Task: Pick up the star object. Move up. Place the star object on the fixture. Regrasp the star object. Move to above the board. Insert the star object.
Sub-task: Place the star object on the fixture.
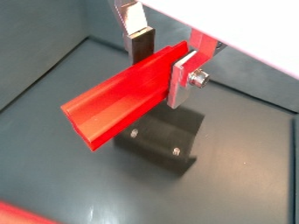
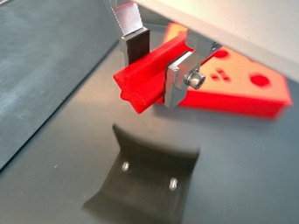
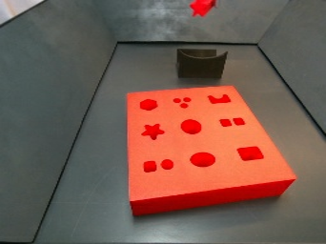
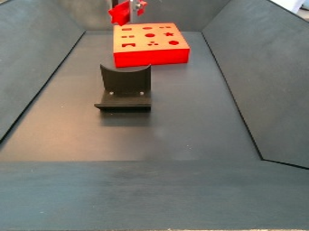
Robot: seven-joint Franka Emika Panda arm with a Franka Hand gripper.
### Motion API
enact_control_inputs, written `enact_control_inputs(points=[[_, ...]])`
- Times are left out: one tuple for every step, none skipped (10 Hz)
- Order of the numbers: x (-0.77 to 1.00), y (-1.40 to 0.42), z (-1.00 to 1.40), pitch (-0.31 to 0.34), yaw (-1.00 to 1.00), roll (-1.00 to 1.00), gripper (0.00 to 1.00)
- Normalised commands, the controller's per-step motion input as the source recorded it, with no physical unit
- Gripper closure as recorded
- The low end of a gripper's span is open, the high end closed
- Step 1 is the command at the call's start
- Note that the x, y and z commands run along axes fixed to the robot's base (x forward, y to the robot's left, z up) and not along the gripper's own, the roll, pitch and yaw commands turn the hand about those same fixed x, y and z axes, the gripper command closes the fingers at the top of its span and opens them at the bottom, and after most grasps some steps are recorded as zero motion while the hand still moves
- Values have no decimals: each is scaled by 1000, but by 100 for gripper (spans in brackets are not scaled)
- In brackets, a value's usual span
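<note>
The star object (image 1: 117, 101) is a long red bar with a star-shaped end face, also seen in a wrist view (image 2: 146, 80). My gripper (image 1: 160, 70) is shut on it near one end and holds it in the air above the fixture (image 1: 163, 140). In both side views the star object (image 3: 201, 8) (image 4: 119, 13) hangs high above the fixture (image 3: 200, 62) (image 4: 123, 87). The red board (image 3: 204, 148) has a star-shaped hole (image 3: 152, 131) among several other holes.
The board (image 4: 150, 45) lies on the dark floor just beyond the fixture; part of it shows in a wrist view (image 2: 239, 87). Sloping dark walls (image 3: 57, 86) enclose the floor on all sides.
</note>
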Motion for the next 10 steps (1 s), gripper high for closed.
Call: enact_control_inputs(points=[[124, -254, -27, 9, 1000, 32, 100], [86, -58, -22, 17, 1000, 23, 100], [74, -18, -22, 23, 964, 21, 100], [11, 1000, -47, 206, 394, -1000, 100], [12, 1000, -47, 206, 249, -1000, 100], [24, 1000, -32, 212, 184, -1000, 100], [43, 968, -17, 232, 155, -1000, 100], [78, 722, -7, 272, 116, -1000, 100], [89, 606, -9, 293, 95, -1000, 100], [92, 384, -12, 320, 40, -1000, 100]])
